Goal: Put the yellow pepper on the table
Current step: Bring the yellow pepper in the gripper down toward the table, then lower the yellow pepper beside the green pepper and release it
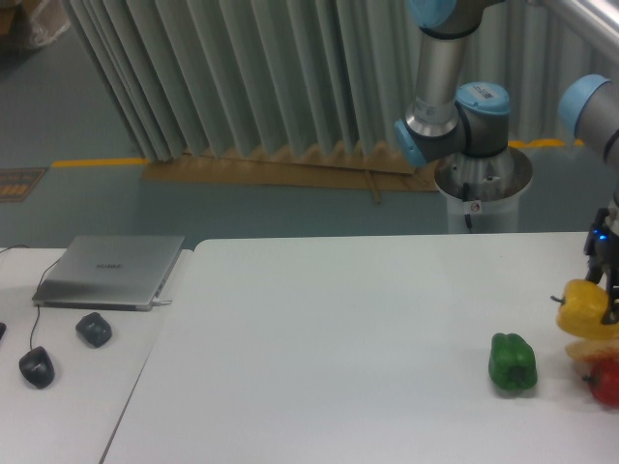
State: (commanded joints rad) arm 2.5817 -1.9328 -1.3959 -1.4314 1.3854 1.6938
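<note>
1. Grey folding curtains are standing behind the white surface (319, 329); a laptop (111, 271) is lying on the smaller desk at left.
2. The green pepper (513, 362) is resting at right.
3. At the far right edge the hand (602, 280) is gripping the yellow pepper (584, 309), which seems raised above the surface; next, lowering it onto bare surface and releasing.

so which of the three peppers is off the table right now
The yellow pepper, held in the claw at the right edge. The green pepper and the red pepper both rest on the table.
</note>
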